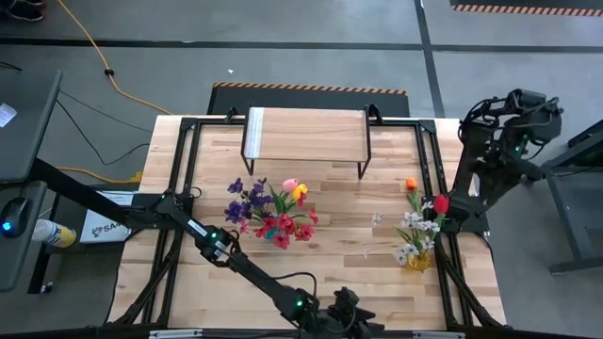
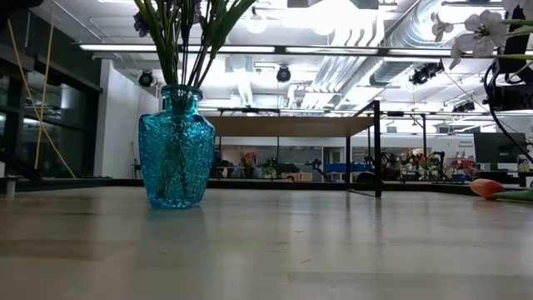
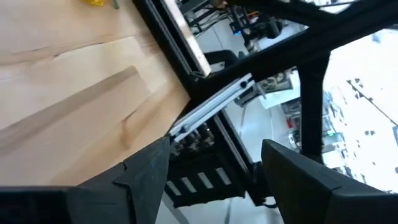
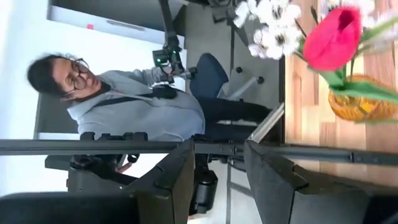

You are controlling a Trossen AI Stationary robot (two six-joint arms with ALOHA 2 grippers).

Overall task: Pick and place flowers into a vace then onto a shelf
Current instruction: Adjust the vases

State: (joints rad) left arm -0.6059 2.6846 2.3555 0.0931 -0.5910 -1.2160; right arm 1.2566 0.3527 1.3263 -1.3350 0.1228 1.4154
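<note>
Right pincer (image 4: 219,146): released, nothing between the fingers. It hangs at the worktop's (image 1: 330,264) right edge, just beside the red bloom (image 4: 339,31) of the flowers (image 1: 419,226), which stand in the amber vase (image 4: 364,102).

Judgement: an orange tulip still lies outside the vase, so placing it comes before the lift to the shelf (image 1: 306,132). I'd then come in below the blooms, close on the vase neck, keep it upright and clear the shelf's edge before setting it down.

Left pincer (image 3: 216,144): released, waiting off the near edge.
</note>
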